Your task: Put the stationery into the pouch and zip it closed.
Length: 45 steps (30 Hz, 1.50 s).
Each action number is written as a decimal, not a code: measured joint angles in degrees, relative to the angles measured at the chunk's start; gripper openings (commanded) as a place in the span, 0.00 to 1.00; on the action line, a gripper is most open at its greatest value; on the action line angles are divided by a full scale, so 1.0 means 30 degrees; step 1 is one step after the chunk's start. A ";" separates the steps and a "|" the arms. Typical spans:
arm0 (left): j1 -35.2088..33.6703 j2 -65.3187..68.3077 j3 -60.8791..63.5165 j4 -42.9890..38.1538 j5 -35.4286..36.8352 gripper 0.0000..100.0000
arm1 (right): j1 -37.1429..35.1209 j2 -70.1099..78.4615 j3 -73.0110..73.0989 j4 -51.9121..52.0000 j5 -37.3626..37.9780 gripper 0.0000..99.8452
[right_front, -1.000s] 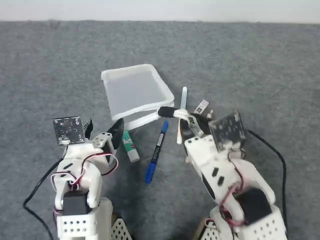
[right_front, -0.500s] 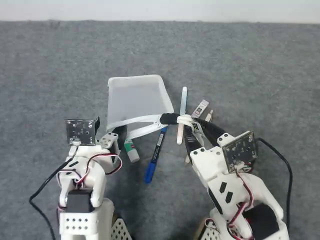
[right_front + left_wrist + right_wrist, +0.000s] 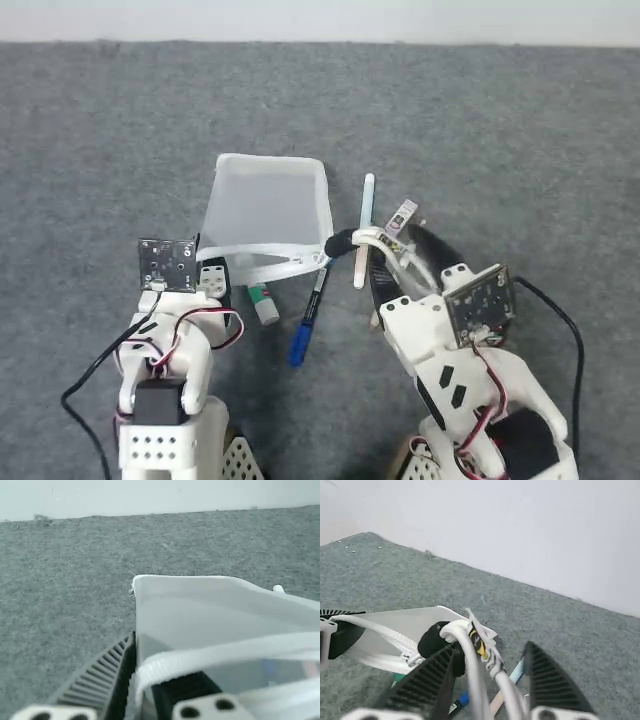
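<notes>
i see the pouch (image 3: 265, 205), translucent white, lying on the grey tabletop (image 3: 520, 120) about midway between its far and near edges, a little left of centre, with its mouth toward my arms. my left gripper (image 3: 218, 272) is clamped on the near left corner of that mouth; in the left wrist view the white zip band sits pinched between the jaws. my right gripper (image 3: 491, 655) is at the pouch's near right corner with its jaws spread wide. a white cord (image 3: 470, 662) loops between them and ends in a black knob (image 3: 434, 641) against that corner; i cannot tell whether the cord belongs to the pouch.

the stationery is outside the pouch. a green-and-white tube (image 3: 263, 303) lies just nearward of the mouth, with a blue pen (image 3: 307, 322) beside it. a white pen (image 3: 366, 205) and a small labelled piece (image 3: 402, 214) lie by the right gripper.
</notes>
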 measured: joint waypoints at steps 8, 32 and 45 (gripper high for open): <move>0.0000 0.0000 0.0000 0.0000 -0.0029 0.01 | 0.0293 0.4425 -0.0733 -0.0088 0.0000 0.22; -0.1084 0.0000 0.0000 0.0000 -0.0029 0.01 | 0.4806 2.4527 -0.9553 -0.0205 -0.2227 0.22; -0.1084 0.0000 0.0000 0.0000 -0.0029 0.01 | 0.4777 3.4667 -1.6000 -0.0205 -0.4396 0.22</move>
